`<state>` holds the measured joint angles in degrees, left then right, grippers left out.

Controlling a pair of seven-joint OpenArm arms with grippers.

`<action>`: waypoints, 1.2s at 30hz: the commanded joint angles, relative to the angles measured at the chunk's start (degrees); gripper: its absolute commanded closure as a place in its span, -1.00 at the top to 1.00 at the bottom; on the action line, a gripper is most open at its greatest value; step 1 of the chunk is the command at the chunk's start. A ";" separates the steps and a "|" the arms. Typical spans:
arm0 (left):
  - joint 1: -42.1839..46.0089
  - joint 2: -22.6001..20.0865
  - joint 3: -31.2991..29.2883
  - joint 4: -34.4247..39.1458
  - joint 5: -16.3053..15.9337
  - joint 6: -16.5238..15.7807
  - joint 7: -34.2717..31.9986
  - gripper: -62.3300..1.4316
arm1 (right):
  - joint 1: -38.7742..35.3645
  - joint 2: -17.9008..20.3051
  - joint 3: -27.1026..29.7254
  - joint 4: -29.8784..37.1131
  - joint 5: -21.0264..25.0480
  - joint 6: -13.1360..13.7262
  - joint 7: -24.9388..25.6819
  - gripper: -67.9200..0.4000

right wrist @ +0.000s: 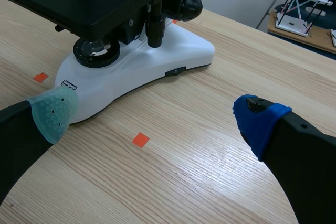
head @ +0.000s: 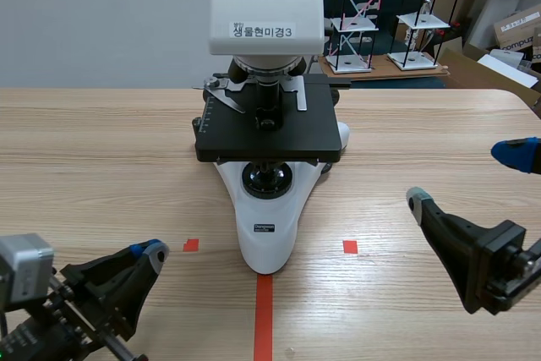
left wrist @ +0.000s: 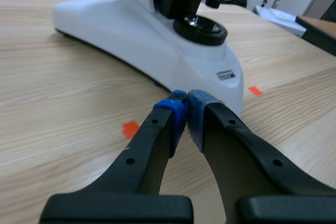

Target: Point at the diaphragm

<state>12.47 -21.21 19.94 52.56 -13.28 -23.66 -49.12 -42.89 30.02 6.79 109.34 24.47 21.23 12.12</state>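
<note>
A white microscope with a black stage stands mid-table. Its round black light lens sits on the base under the stage. The diaphragm parts beneath the stage are mostly hidden in the scene view; the right wrist view shows dark fittings under the stage above the lens ring. My left gripper is shut on nothing, low at the front left, its blue pads meeting well to the left of the base's front tip. My right gripper stands open to the right of the base.
Orange-red tape squares and a tape line mark the table in front of the microscope. Wire model stands and boxes sit behind the table's far right edge.
</note>
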 commanded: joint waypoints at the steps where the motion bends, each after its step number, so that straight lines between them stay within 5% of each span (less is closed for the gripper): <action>1: -1.46 0.70 0.87 -0.83 -0.39 -0.09 -0.92 -0.84 | 0.02 0.59 0.33 0.85 0.44 -0.20 1.07 0.93; 13: -11.32 6.64 7.21 -14.43 0.09 -0.09 -13.38 -0.84 | 0.02 0.59 0.33 0.85 0.44 -0.20 1.07 0.93; 20: -12.48 8.81 7.78 -17.44 8.79 2.29 -21.88 -0.84 | 0.02 0.59 0.33 0.85 0.44 -0.20 1.09 0.93; 23: -12.48 9.01 7.78 -17.46 11.10 3.69 -22.05 -0.84 | 0.02 0.59 0.33 0.85 0.44 -0.20 1.09 0.93; 36: -12.63 8.94 7.78 -17.46 11.21 4.50 -23.30 -0.84 | 0.02 0.59 0.33 0.85 0.44 -0.20 1.09 0.93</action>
<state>-0.01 -12.40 27.83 34.06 -1.72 -19.09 -71.64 -42.89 30.02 6.79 109.34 24.47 21.23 12.12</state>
